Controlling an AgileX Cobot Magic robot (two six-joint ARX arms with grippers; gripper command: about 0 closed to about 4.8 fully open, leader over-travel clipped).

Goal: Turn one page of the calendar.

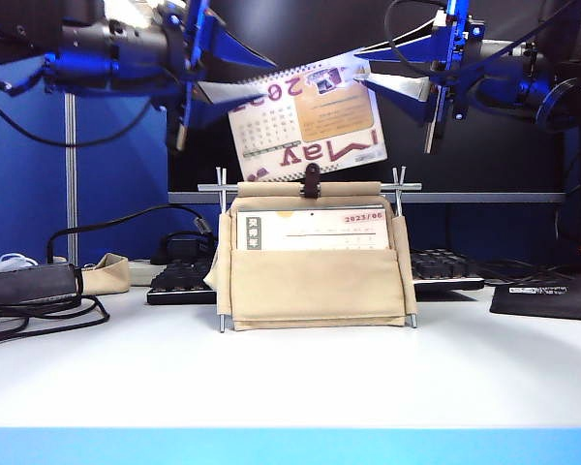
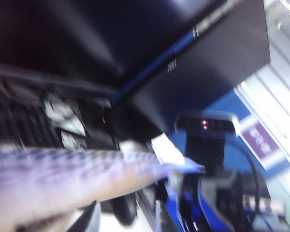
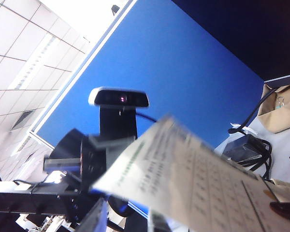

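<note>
Page point(image 1: 305, 121) lifted above calendar point(image 1: 315, 262), reverse showing, 2023/06 sheet exposed; flip-over remains. Left gripper point(image 1: 211, 92), right gripper point(image 1: 407, 89) at its upper corners, grip unclear.

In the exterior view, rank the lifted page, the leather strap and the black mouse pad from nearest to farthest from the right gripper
From the right gripper, up at the right of the exterior view:
1. The lifted page, its right edge at the gripper's fingertips.
2. The leather strap, lower, at the top middle of the calendar.
3. The black mouse pad, down on the table at far right.
</note>
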